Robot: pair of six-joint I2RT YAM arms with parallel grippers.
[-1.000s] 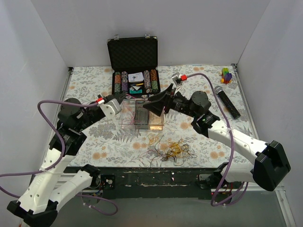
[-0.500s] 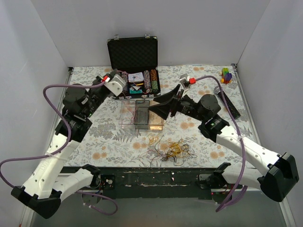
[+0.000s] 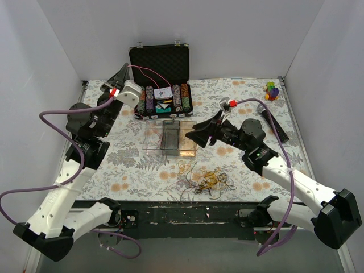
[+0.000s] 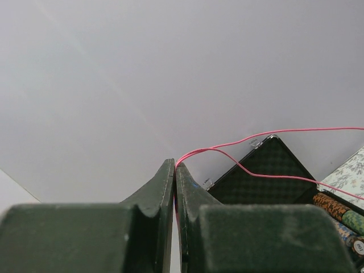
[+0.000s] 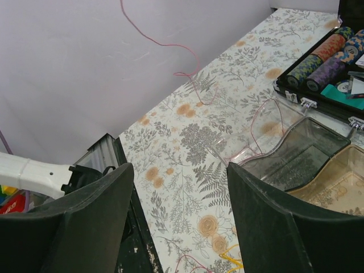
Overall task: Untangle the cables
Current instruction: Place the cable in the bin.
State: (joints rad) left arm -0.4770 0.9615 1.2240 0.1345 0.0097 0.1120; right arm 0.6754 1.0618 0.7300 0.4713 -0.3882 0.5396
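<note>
The left gripper (image 4: 173, 166), raised beside the open black case (image 3: 159, 63), is clamped tip to tip on a hair-thin pink wire (image 4: 250, 138) that arcs across the case's dimpled foam lid. The other cables (image 3: 206, 181), a wiry clump of yellow-orange, pink and dark loops, lie on the floral cloth (image 3: 136, 170) just in front of a clear, wavy-walled plastic box (image 3: 169, 136). The right gripper (image 5: 179, 170) hangs beside the box, its blunt black jaws spread wide with nothing between them.

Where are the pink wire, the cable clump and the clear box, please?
pink wire (image 4: 196, 152): left wrist view, on its bend.
cable clump (image 3: 207, 181): top view, on its middle.
clear box (image 3: 152, 137): top view, on its left compartment.
</note>
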